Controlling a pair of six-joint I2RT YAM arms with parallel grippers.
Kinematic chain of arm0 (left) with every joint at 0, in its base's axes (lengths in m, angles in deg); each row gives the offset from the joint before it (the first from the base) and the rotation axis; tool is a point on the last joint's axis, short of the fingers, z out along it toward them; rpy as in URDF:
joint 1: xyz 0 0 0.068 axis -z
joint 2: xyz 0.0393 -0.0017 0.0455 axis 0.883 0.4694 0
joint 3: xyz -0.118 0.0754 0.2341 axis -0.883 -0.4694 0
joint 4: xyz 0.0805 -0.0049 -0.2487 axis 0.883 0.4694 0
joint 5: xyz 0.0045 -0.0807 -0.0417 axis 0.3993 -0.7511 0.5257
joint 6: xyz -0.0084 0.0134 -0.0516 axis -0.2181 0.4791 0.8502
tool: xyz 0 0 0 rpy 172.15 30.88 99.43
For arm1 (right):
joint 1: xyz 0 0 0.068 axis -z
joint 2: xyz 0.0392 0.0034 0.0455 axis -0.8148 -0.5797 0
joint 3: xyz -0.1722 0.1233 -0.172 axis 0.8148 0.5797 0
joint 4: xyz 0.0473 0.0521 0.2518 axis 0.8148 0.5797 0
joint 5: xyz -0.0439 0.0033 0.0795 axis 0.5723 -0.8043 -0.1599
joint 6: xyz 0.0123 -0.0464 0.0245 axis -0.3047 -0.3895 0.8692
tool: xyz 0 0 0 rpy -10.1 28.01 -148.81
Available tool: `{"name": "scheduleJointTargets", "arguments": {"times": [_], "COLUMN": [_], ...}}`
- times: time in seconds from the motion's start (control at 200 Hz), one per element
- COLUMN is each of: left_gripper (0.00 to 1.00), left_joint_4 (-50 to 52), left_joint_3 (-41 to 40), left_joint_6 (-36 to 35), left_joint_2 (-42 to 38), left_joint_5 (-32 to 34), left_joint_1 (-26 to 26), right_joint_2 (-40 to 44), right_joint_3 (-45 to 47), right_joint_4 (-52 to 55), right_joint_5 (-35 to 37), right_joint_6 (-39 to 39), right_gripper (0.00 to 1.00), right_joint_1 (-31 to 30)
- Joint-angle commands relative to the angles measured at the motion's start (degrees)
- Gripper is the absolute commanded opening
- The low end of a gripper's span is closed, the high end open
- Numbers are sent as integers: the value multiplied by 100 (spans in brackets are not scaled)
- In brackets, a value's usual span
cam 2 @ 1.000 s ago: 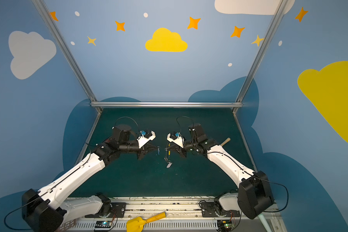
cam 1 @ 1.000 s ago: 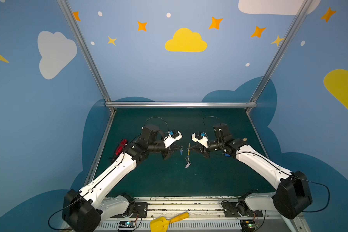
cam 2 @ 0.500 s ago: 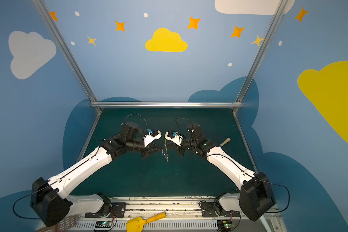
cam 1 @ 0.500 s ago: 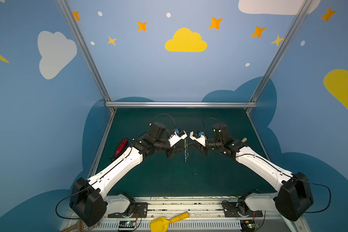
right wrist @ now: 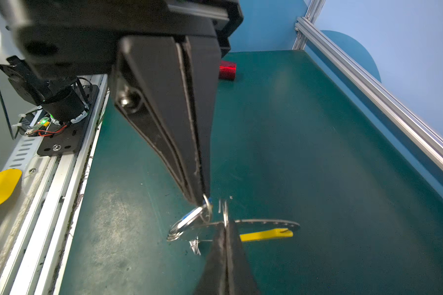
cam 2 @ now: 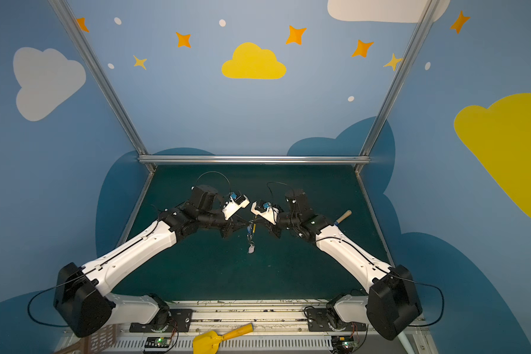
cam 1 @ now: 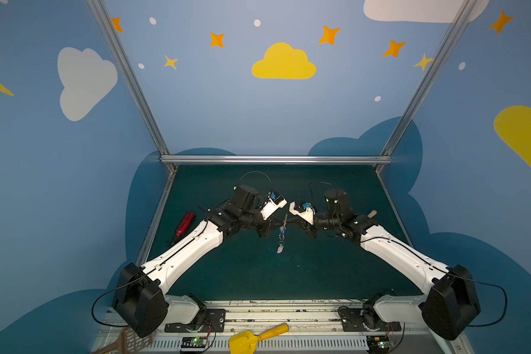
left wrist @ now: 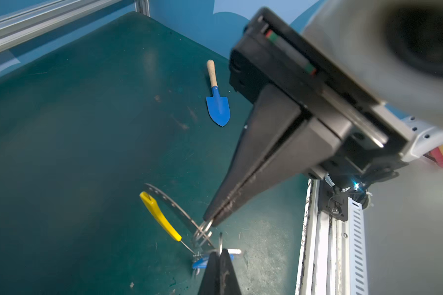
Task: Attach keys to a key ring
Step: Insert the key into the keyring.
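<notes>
Dark-grey perforated key ring (left wrist: 172, 205) (thin, curved band) carries 1 yellow sleeve (left wrist: 160, 217).

Blue walls (cam 1: 227, 122) with clouds (cam 1: 283, 62) and stars (cam 1: 216, 39), aluminium frame rails (cam 1: 273, 159), dark-green tabletop (cam 1: 258, 275), perhaps lightly scuffed

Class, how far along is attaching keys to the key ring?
Done: the key ring with its yellow sleeve is off the table. In hand: left gripper and right gripper, both shut, pinch small silver rings beside it; the blue-tagged key and white fob dangle below. Left: I can't see them threaded on yet.
</notes>
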Motion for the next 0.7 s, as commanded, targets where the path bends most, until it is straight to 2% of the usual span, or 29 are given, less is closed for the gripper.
{"name": "scheduleJointTargets", "arguments": {"times": [0.0, 0.696], "left_gripper": [3, 3], "left_joint_4": [98, 556], "left_joint_3": [178, 491], "left_joint_6": [144, 296], "left_joint_2": [68, 442], "left_joint_5": [163, 521], "left_joint_1": [24, 35], "right_joint_2": [170, 284], "right_joint_3": [64, 152], "right_joint_4": [-98, -21], "right_joint_5": [11, 194], "right_joint_6": [-46, -329], "right_gripper": [0, 0], "right_joint_1": [-42, -96]}}
